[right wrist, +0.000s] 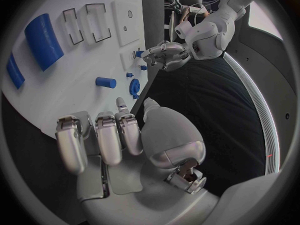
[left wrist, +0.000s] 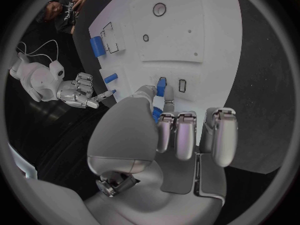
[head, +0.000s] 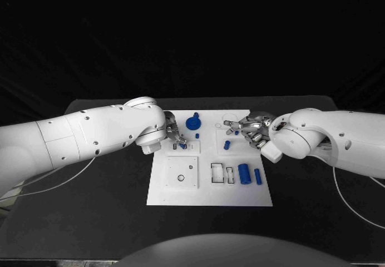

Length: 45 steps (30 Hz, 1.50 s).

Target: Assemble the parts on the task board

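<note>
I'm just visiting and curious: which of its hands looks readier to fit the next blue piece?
Probably the left hand: its fingers already pinch a small blue part over the task board. The right hand appears to hold nothing.

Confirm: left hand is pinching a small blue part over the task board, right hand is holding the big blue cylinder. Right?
Not quite. The left hand does pinch a small blue part over the task board, but the right hand holds nothing: in the right wrist view the big blue cylinder lies on the board, apart from its fingers.

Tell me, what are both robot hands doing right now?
Left robot hand pinches a small blue part over the task board. Right robot hand open, holding nothing. Nothing blocking.
</note>
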Each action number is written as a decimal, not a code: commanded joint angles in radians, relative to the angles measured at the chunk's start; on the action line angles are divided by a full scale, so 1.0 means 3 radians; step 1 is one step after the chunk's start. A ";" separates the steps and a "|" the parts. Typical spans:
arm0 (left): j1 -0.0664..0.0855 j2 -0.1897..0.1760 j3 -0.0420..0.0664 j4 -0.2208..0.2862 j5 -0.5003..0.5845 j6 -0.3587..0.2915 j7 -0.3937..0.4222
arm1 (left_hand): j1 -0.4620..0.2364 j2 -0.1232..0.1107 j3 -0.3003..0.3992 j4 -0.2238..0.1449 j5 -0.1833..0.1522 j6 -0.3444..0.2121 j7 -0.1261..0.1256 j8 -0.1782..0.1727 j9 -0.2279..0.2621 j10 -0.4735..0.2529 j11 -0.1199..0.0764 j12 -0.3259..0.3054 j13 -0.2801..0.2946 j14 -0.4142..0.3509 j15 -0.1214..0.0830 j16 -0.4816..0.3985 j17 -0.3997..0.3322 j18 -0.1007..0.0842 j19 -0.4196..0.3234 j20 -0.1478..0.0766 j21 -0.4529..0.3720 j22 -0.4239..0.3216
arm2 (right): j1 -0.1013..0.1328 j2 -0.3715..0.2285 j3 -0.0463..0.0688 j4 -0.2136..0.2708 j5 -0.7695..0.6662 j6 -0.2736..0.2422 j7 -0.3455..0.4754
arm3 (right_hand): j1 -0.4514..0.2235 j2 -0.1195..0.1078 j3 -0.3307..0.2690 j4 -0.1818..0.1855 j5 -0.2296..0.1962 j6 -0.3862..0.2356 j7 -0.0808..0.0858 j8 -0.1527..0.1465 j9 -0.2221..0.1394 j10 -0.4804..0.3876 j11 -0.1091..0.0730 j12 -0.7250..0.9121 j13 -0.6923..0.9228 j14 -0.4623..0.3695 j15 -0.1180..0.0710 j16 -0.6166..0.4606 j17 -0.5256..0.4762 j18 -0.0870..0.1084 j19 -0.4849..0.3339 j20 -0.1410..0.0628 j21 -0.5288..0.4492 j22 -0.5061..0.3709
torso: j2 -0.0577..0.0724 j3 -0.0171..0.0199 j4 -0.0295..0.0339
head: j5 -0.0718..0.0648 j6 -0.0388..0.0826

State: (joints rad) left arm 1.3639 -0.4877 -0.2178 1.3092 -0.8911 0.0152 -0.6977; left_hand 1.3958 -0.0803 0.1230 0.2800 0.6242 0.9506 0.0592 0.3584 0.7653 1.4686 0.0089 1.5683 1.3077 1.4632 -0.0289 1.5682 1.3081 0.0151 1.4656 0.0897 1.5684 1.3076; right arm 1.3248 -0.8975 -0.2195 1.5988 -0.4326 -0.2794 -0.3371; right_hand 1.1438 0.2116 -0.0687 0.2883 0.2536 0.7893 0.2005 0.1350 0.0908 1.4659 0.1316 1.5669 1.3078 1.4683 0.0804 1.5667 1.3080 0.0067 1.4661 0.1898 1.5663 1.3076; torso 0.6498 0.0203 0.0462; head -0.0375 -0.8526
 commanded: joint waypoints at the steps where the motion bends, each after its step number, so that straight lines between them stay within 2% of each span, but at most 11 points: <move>1: 0.0000 0.0011 0.0001 0.0003 0.0007 0.0028 -0.0096 | 0.0001 0.0028 0.0013 0.0012 -0.0021 0.0002 -0.0009 0.0010 0.0003 0.0341 -0.0024 0.0008 0.0877 0.0359 -0.0021 0.0009 0.0876 -0.0041 0.0316 -0.0011 -0.0021 0.0864 | -0.0002 0.0003 0.0000 0.0002 -0.0008 0.0035 0.0024 | 0.0023 0.0004 -0.0025 0.0002 0.0004 -0.0030 0.0031 0.0018 0.0004 0.0350 0.0032 0.0013 0.0877 0.0342 0.0020 0.0014 0.0876 -0.0022 0.0349 0.0017 0.0015 0.0877 | 0.0000 0.0001 -0.0001 | -0.0001 -0.0003; 16: 0.0000 0.0034 0.0000 -0.0028 0.0010 0.0035 -0.0087 | 0.0018 0.0043 0.0028 0.0007 -0.0039 -0.0004 -0.0011 0.0009 0.0004 0.0341 -0.0025 0.0008 0.0877 0.0359 -0.0021 0.0009 0.0876 -0.0039 0.0312 -0.0011 -0.0024 0.0863 | -0.0003 0.0009 0.0000 0.0003 -0.0008 0.0037 0.0028 | 0.0029 0.0008 -0.0031 0.0003 0.0008 -0.0034 0.0033 0.0024 0.0005 0.0350 0.0035 0.0013 0.0877 0.0342 0.0021 0.0014 0.0876 -0.0022 0.0349 0.0018 0.0015 0.0877 | 0.0000 0.0002 -0.0001 | -0.0006 0.0003; 19: -0.0001 0.0039 0.0000 -0.0033 0.0011 0.0035 -0.0083 | 0.0018 0.0043 0.0028 0.0007 -0.0039 -0.0004 -0.0011 0.0009 0.0004 0.0341 -0.0025 0.0008 0.0877 0.0359 -0.0021 0.0009 0.0876 -0.0039 0.0312 -0.0011 -0.0024 0.0863 | -0.0003 0.0008 0.0000 0.0004 -0.0008 0.0035 0.0031 | 0.0029 0.0008 -0.0031 0.0003 0.0008 -0.0034 0.0033 0.0024 0.0005 0.0350 0.0035 0.0013 0.0877 0.0342 0.0021 0.0014 0.0876 -0.0022 0.0349 0.0018 0.0015 0.0877 | -0.0002 0.0002 0.0001 | -0.0020 -0.0014; 21: -0.0001 0.0036 0.0000 -0.0029 0.0011 0.0040 -0.0083 | 0.0020 0.0049 0.0031 0.0008 -0.0042 -0.0005 -0.0010 0.0009 0.0004 0.0341 -0.0025 0.0008 0.0877 0.0359 -0.0021 0.0009 0.0876 -0.0038 0.0307 -0.0011 -0.0028 0.0861 | -0.0003 0.0005 0.0000 0.0006 -0.0008 0.0034 0.0032 | 0.0029 0.0008 -0.0031 0.0003 0.0008 -0.0034 0.0033 0.0024 0.0005 0.0350 0.0035 0.0013 0.0877 0.0342 0.0021 0.0014 0.0876 -0.0022 0.0349 0.0018 0.0015 0.0877 | 0.0000 0.0004 0.0002 | -0.0033 -0.0009; 27: -0.0001 0.0030 0.0000 -0.0028 0.0013 0.0055 -0.0077 | 0.0021 0.0051 0.0033 0.0008 -0.0043 -0.0006 -0.0010 0.0009 0.0004 0.0341 -0.0025 0.0008 0.0877 0.0359 -0.0022 0.0009 0.0876 -0.0038 0.0306 -0.0011 -0.0029 0.0861 | -0.0003 0.0004 0.0000 0.0007 -0.0008 0.0038 0.0032 | 0.0029 0.0008 -0.0031 0.0003 0.0008 -0.0034 0.0033 0.0024 0.0005 0.0350 0.0035 0.0013 0.0877 0.0342 0.0021 0.0014 0.0876 -0.0022 0.0349 0.0018 0.0015 0.0877 | -0.0002 0.0001 -0.0002 | -0.0021 -0.0006; 34: -0.0002 0.0049 0.0000 -0.0055 0.0017 0.0083 -0.0067 | 0.0022 0.0061 0.0040 0.0011 -0.0049 -0.0007 -0.0009 0.0009 0.0005 0.0341 -0.0025 0.0008 0.0877 0.0359 -0.0021 0.0009 0.0876 -0.0034 0.0293 -0.0011 -0.0039 0.0856 | -0.0003 0.0003 0.0000 0.0008 -0.0008 0.0039 0.0031 | 0.0029 0.0008 -0.0031 0.0003 0.0008 -0.0034 0.0033 0.0024 0.0005 0.0350 0.0035 0.0013 0.0877 0.0342 0.0021 0.0014 0.0876 -0.0022 0.0349 0.0018 0.0015 0.0877 | 0.0000 -0.0002 0.0000 | -0.0035 -0.0003; 38: -0.0003 0.0060 0.0000 -0.0064 0.0021 0.0100 -0.0064 | 0.0022 0.0064 0.0041 0.0013 -0.0052 -0.0008 -0.0009 0.0009 0.0005 0.0341 -0.0024 0.0008 0.0877 0.0359 -0.0021 0.0009 0.0876 -0.0034 0.0292 -0.0011 -0.0041 0.0855 | -0.0003 0.0003 0.0000 0.0009 -0.0008 0.0037 0.0030 | 0.0029 0.0008 -0.0031 0.0003 0.0008 -0.0034 0.0033 0.0024 0.0005 0.0350 0.0035 0.0013 0.0877 0.0342 0.0021 0.0014 0.0876 -0.0022 0.0349 0.0018 0.0015 0.0877 | -0.0001 0.0002 0.0001 | -0.0032 -0.0002; 45: -0.0007 0.0067 0.0000 -0.0065 -0.0038 0.0129 -0.0075 | 0.0013 0.0071 0.0043 0.0021 -0.0085 -0.0025 -0.0001 0.0004 0.0005 0.0341 -0.0019 0.0008 0.0877 0.0359 -0.0019 0.0009 0.0876 -0.0028 0.0272 -0.0010 -0.0057 0.0848 | -0.0003 0.0005 0.0000 0.0010 -0.0008 0.0038 0.0030 | 0.0029 0.0008 -0.0031 0.0003 0.0008 -0.0034 0.0033 0.0024 0.0005 0.0350 0.0035 0.0013 0.0877 0.0342 0.0021 0.0014 0.0876 -0.0022 0.0349 0.0018 0.0015 0.0877 | 0.0000 0.0002 0.0003 | -0.0027 -0.0003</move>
State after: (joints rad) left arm 1.3620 -0.4704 -0.2180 1.2885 -0.8907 0.0296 -0.6979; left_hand 1.4012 -0.0668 0.1300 0.2841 0.6017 0.9453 0.0647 0.3582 0.7652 1.4686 0.0089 1.5683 1.3074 1.4632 -0.0289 1.5682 1.3076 0.0151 1.4656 0.0897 1.5546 1.3074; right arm 1.3247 -0.8966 -0.2195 1.6002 -0.4325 -0.2794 -0.3363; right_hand 1.1438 0.2116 -0.0715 0.2911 0.2536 0.7859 0.2039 0.1389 0.0912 1.4694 0.1351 1.5670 1.3079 1.4683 0.0803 1.5667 1.3075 0.0066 1.4661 0.1898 1.5663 1.3081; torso 0.6494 0.0208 0.0468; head -0.0460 -0.8536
